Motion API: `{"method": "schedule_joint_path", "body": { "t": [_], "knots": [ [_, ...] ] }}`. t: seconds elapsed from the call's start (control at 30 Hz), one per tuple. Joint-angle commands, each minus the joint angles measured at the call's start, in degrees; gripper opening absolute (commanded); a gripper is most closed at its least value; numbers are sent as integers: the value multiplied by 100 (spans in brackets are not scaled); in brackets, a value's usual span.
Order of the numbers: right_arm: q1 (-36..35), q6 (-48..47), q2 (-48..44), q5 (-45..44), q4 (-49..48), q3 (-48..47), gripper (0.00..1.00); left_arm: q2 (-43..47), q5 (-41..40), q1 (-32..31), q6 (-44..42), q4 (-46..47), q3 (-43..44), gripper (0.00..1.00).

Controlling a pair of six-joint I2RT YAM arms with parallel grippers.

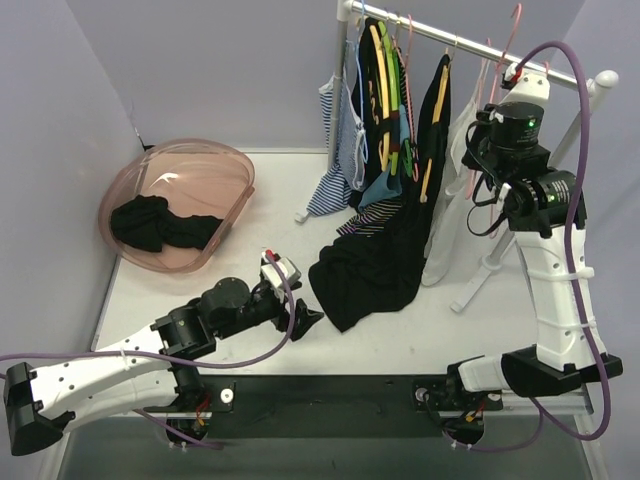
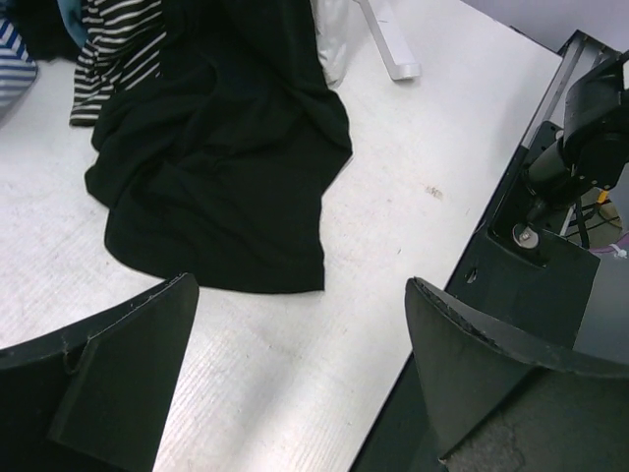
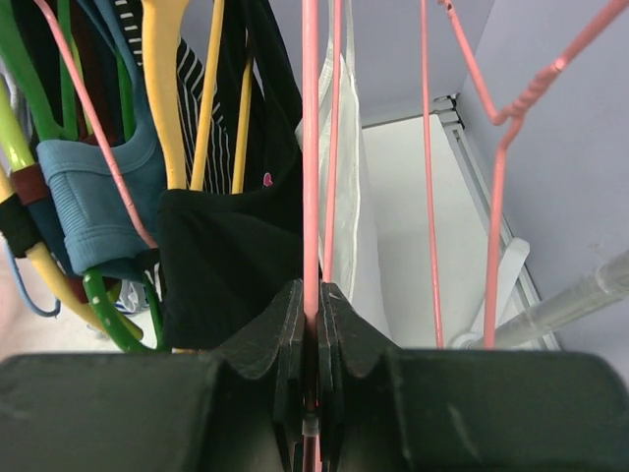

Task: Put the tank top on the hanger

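Observation:
The white tank top point(image 1: 445, 235) hangs at the right end of the clothes rail, its hem touching the table. In the right wrist view its cloth point(image 3: 356, 187) shows just behind a thin pink hanger point(image 3: 311, 147). My right gripper point(image 3: 313, 300) is shut on that hanger's wire, up beside the rail. Well above the tabletop, my left gripper point(image 2: 300, 285) stands wide open with nothing between its fingers. It is just short of the hem of a black garment point(image 2: 226, 167).
The clothes rail point(image 1: 440, 35) carries yellow and green hangers point(image 3: 172, 88), more pink ones point(image 3: 496, 197), a striped top point(image 1: 335, 150) and the black garment point(image 1: 375, 260) spilling onto the table. A pink basin point(image 1: 225, 165) with dark cloth sits back left. The rack's white foot point(image 1: 480, 280) stands right.

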State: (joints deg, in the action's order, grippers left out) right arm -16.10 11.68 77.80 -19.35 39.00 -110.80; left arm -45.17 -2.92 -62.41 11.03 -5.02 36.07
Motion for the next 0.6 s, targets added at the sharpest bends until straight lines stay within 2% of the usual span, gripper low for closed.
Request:
{"method": "schedule_joint_path", "body": {
  "t": [0.0,0.57],
  "knots": [
    [195,-17,121,362,-420,-100,0,359,-262,54,347,-219,-205,97],
    [239,124,385,1170,-464,604,0,1036,-473,54,708,-720,-496,97]
  ]
}}
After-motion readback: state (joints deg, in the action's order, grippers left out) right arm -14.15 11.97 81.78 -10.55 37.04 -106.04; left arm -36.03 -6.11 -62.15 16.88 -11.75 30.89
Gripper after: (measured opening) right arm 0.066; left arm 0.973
